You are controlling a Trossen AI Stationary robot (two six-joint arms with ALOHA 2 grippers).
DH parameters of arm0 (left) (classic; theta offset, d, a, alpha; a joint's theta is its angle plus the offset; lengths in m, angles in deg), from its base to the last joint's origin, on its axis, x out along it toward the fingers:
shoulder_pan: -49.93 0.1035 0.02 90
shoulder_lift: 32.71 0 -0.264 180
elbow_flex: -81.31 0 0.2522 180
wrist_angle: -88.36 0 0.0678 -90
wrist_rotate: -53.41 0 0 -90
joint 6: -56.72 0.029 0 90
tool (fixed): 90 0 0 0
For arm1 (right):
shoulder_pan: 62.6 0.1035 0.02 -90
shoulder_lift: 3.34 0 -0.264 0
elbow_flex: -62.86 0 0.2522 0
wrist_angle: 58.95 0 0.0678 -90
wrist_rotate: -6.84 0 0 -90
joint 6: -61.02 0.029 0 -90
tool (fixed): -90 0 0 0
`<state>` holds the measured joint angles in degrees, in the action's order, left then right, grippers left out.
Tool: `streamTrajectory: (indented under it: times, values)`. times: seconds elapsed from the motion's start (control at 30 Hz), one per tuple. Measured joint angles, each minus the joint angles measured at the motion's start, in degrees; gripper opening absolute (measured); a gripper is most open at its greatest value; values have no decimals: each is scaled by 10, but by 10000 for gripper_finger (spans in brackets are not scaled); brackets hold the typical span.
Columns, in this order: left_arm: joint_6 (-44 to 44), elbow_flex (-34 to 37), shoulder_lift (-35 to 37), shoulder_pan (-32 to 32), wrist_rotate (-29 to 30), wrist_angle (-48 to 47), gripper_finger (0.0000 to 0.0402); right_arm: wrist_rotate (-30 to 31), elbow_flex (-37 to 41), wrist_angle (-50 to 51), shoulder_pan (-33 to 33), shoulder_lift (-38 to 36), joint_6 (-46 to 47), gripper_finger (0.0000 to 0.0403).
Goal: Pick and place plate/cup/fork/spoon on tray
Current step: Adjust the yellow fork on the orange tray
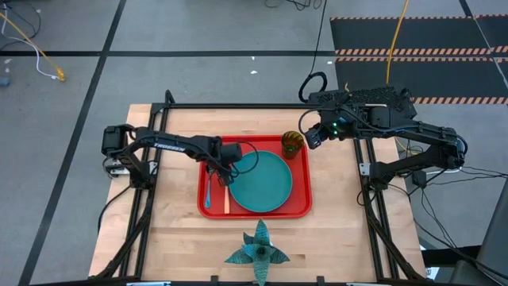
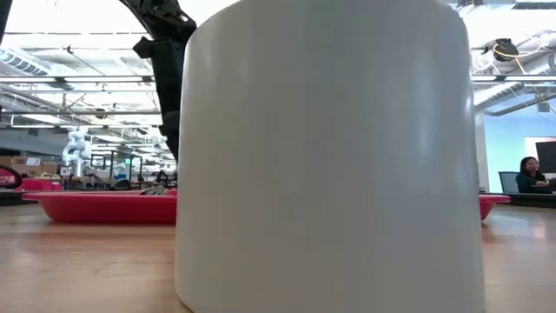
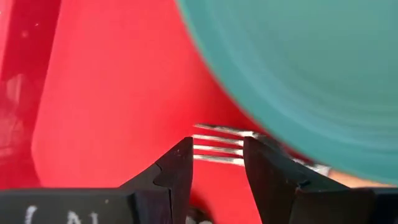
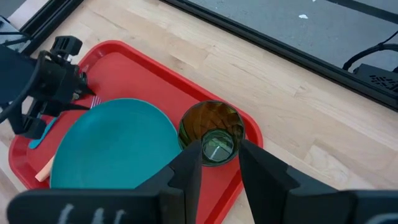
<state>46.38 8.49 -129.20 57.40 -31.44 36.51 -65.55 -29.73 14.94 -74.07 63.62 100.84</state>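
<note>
Currently: left gripper [image 3: 217, 155] low over the tray [image 1: 298, 208], fingers apart astride the fork [image 3: 217, 149] tines, not clamped | fork and spoon [image 1: 208, 193] lie along tray's left edge beside the plate [image 1: 260, 181] | cup [image 4: 211, 132] upright in tray's far right corner | right gripper [image 4: 219, 165] parted above cup, holding nothing

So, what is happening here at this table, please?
A two-armed robot is setting tableware on a red tray. The teal plate, the cup, the fork and the spoon all lie on the tray. The left gripper is open, low over the fork's tines beside the plate. The right gripper is open above the cup.
</note>
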Motion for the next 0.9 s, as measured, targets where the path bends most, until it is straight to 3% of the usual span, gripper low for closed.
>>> streamTrajectory:
  times: [0.67,0.9]
  values:
    - [1,10,0,29,40,9,145,0,0,1,0,0,-4,100]
    - [17,10,0,21,-13,12,145,0,0,1,0,0,-4,100]
